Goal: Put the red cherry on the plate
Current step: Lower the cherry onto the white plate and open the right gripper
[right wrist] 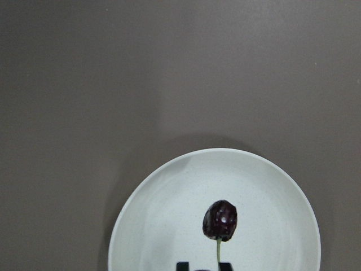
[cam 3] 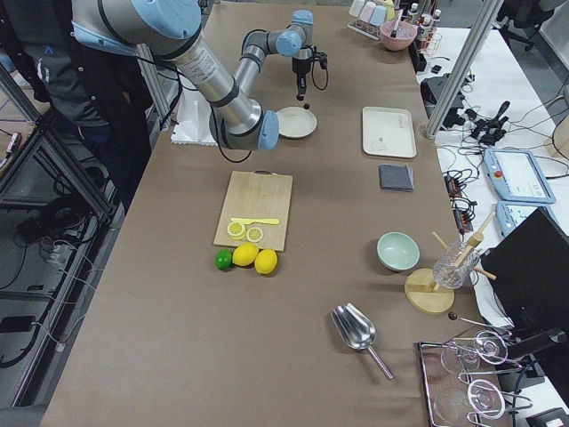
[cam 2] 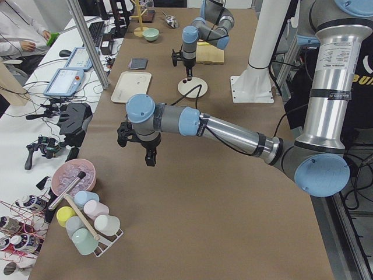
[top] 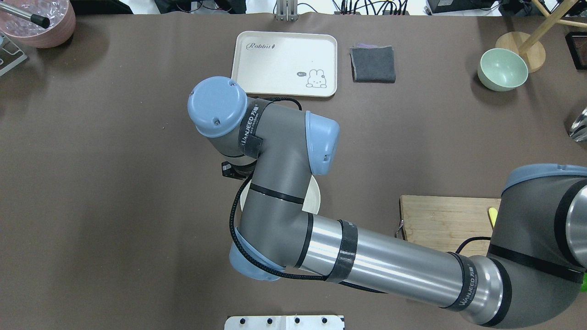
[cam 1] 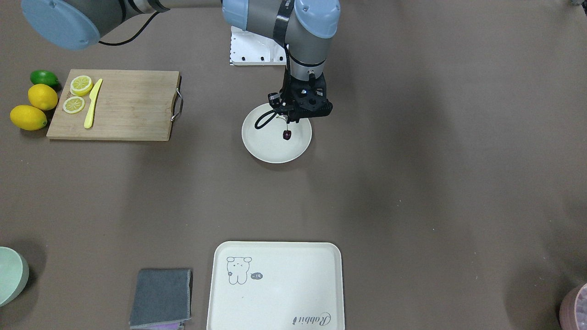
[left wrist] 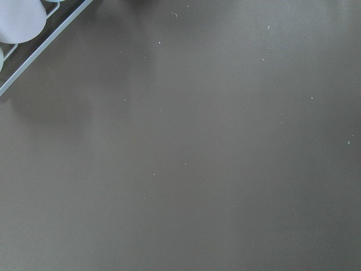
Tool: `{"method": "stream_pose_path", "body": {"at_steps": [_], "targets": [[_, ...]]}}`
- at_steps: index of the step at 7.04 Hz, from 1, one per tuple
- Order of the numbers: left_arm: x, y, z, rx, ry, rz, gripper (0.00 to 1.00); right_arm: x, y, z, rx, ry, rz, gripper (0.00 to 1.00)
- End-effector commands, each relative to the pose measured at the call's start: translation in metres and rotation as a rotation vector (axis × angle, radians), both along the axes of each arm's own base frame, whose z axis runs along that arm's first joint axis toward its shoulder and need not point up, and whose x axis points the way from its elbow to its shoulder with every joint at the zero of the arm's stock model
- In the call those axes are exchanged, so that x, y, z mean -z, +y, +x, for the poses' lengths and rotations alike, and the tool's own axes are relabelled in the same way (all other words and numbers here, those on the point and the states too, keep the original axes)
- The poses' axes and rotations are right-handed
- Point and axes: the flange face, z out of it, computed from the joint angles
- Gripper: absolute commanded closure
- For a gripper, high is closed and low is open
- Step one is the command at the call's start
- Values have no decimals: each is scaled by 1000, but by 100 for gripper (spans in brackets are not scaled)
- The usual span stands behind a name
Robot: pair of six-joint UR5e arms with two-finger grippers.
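The red cherry (right wrist: 220,219) is dark, almost black, and hangs by its thin green stem just over the round cream plate (right wrist: 169,226). My right gripper (cam 1: 293,118) is shut on the stem, directly above the plate (cam 1: 266,144) near the table's middle. The fruit (cam 1: 287,134) dangles below the fingers, over the plate's centre. In the overhead view the right arm hides the cherry and most of the plate (top: 315,198). My left gripper (cam 2: 150,157) shows only in the exterior left view, low over bare table, and I cannot tell whether it is open or shut.
A wooden cutting board (cam 1: 124,110) holds lemon slices and a yellow knife (cam 1: 92,109), with lemons (cam 1: 42,96) and a lime beside it. A bear tray (cam 1: 275,284), grey cloth (cam 1: 161,297) and pale green bowl (cam 1: 10,274) line the far edge. A cup rack (cam 2: 87,228) stands near the left arm.
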Motion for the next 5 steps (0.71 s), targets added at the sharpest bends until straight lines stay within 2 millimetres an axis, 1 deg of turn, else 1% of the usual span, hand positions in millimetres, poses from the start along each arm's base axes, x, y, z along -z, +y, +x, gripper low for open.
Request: {"method": "stream_pose_path", "body": {"at_steps": [1,2,3,5], "targets": [[-4,-7,2,-2,-6,-15,3,-59,1,-2,42,-25,52,100],[-1,-8,-1,6,-5,-14,3,-63,3,-3,41,-21,50,100],[-3,-8,-2,7,-5,-20,3,-58,10,-8,36,-24,54,100],[1,-7,-2,9,-5,-15,3,-50,26,-19,15,-26,60,100]]}}
